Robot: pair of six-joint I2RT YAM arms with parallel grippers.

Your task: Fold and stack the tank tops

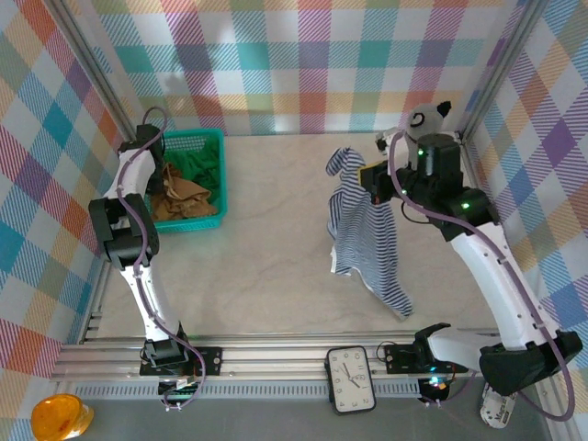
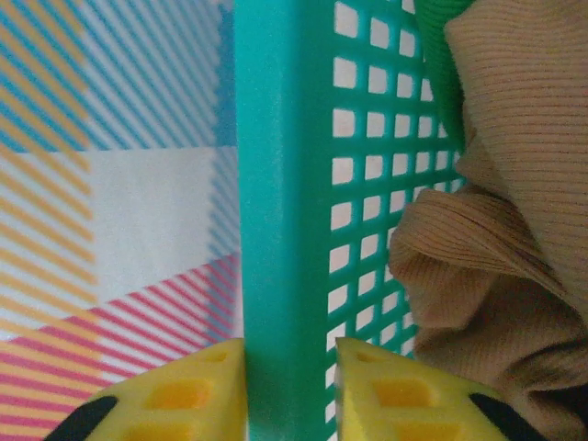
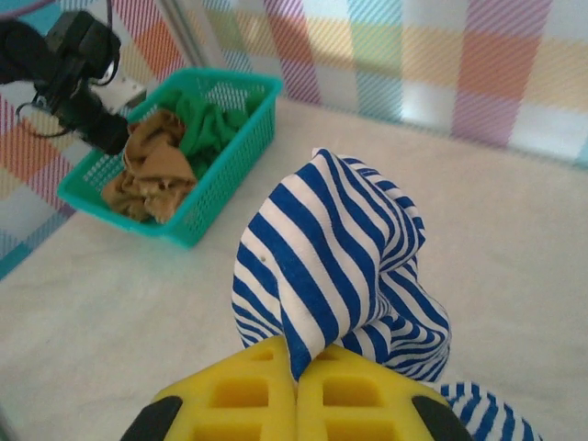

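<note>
Tan top point(image 1: 179, 197) and green top point(image 1: 197, 165) fill basket point(image 1: 221, 179).

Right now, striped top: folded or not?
Not folded. The striped tank top hangs crumpled from the shut right tool, its lower end draped on the table.

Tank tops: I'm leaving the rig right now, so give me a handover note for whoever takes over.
Left claw: fingers on either side of the teal basket rim; cannot tell whether it is gripping or loose.
Right claw: shut on the striped tank top, which hangs bunched over the table.
Tan top and green top: crumpled in the basket.
Done: nothing folded or stacked.
Left: fold all three tops and stack them.
</note>
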